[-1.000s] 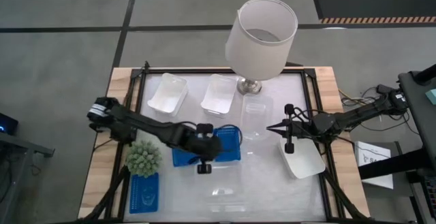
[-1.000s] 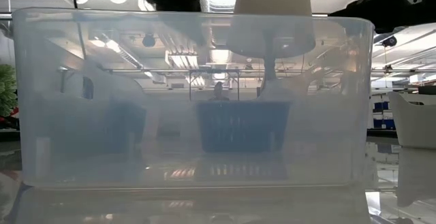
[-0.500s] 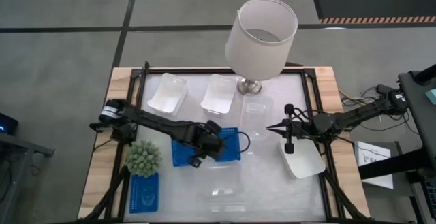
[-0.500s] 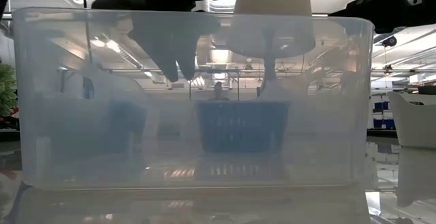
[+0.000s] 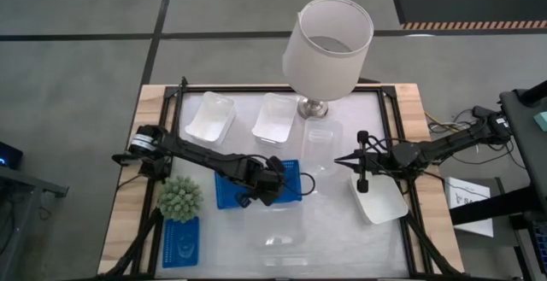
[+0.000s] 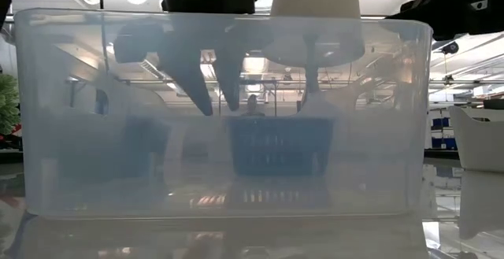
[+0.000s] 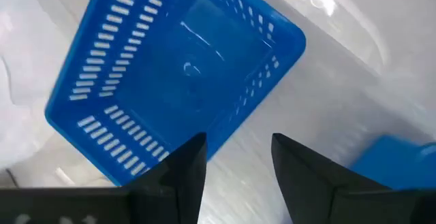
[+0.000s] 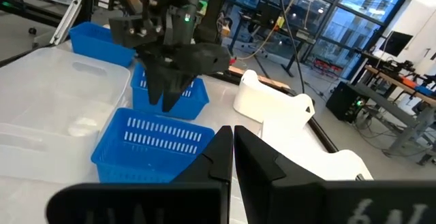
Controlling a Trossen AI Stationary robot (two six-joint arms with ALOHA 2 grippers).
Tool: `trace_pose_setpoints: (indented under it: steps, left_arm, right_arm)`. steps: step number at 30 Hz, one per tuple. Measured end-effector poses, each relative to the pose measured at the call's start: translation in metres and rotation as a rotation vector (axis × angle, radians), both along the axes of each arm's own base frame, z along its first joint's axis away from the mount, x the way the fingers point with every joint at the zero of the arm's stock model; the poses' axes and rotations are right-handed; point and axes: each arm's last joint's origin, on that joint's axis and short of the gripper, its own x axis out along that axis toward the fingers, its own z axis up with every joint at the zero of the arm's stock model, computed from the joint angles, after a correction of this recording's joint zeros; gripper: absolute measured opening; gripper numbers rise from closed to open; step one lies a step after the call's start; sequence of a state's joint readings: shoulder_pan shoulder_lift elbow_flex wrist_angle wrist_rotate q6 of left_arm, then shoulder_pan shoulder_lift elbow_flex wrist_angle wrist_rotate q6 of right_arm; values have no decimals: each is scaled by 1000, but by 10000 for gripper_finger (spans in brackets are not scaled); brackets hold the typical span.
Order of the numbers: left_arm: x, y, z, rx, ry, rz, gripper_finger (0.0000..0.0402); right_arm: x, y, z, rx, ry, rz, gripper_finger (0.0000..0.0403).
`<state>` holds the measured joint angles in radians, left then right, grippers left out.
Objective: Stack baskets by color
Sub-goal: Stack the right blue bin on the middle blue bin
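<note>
While the blue basket (image 5: pixel 286 180) sits mid-table, at 7 o'clock from the lamp (image 5: pixel 329 46), the left gripper (image 5: pixel 270 187) hangs over it, fingers apart and empty. A good grasp probably means straddling one rim before closing. Its walls are slotted. The right gripper (image 5: pixel 349 159) waits at 3 o'clock, shut, empty.

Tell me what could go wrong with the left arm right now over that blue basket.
The left tool, fingers apart, hangs over the blue basket at its edge nearest the other blue basket. Coming down, a finger might land on the rim and tip or push the basket instead of straddling its wall. A sideways shove could slide it into the clear basket close beside it.
</note>
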<state>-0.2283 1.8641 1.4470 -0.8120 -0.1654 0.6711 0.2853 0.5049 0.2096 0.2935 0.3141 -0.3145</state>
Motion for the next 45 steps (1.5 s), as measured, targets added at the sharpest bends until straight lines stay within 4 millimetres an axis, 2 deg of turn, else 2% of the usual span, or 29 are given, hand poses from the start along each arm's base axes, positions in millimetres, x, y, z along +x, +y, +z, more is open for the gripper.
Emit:
trace_pose_setpoints:
  steps: [6, 15, 39, 45]
  left_arm:
    - [4, 0, 0, -12, -40, -27, 150]
    - [0, 2, -16, -13, -31, -24, 150]
    - [1, 4, -28, -18, -68, -70, 150]
    - [1, 4, -27, -18, -70, -72, 122]
  right_arm:
    - [0, 0, 0, -11, -1, 1, 9]
    - [0, 0, 0, -13, -1, 1, 9]
    - [0, 0, 0, -17, -1, 0, 9]
    - [0, 0, 0, -23, -1, -3, 9]
